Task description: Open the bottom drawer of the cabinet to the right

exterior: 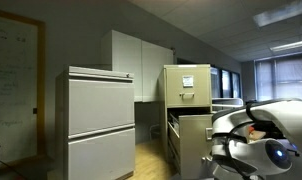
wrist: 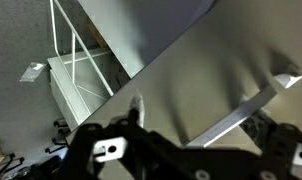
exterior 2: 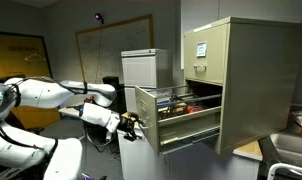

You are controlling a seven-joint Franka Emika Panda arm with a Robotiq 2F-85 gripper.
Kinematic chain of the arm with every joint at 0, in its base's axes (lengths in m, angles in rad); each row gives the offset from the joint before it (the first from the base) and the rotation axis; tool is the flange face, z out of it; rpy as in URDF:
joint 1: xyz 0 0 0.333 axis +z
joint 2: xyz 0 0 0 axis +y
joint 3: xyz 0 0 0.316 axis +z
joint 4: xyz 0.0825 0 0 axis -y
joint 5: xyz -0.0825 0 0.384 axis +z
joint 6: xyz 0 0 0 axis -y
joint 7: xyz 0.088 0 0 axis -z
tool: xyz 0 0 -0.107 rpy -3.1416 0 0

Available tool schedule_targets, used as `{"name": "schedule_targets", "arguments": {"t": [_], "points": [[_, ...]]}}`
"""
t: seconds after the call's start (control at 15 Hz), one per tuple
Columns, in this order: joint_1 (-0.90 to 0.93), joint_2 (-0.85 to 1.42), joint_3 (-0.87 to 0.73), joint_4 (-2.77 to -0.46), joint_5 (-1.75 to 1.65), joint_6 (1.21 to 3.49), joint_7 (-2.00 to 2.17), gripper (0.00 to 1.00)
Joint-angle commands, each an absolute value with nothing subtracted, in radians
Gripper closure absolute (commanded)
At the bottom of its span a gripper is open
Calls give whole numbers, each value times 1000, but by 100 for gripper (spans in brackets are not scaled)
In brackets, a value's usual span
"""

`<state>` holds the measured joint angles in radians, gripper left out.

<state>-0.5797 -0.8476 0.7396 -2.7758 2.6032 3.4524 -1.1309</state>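
Opening the drawer (exterior 2: 181,130) of the cabinet (exterior 2: 256,90): less than half done, by the look of it.
The drawer stands partly out with its contents showing, and its front is right against the gripper (exterior 2: 128,122). The handle (wrist: 251,108) lies just ahead of the tool. The wrist view is dim, but the jaws are spread. Probably a grasp of the handle and a longer pull remain.

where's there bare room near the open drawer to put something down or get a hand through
The top of the light-grey cabinet looks bare. The floor strip between it and the beige cabinet is open for a hand. The open drawer is crowded with contents, and the gripper sits at its front corner.
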Motion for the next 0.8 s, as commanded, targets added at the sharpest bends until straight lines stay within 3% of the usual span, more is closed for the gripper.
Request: {"name": "schedule_targets", "arguments": {"t": [0.0, 0.2, 0.73], "points": [[-542, -859, 699, -2776, 2603, 3454, -1185, 0], [-425, -878, 633, -2775, 2599, 3463, -1330, 0], [-429, -942, 623, -2777, 2615, 3453, -1406, 0]]}}
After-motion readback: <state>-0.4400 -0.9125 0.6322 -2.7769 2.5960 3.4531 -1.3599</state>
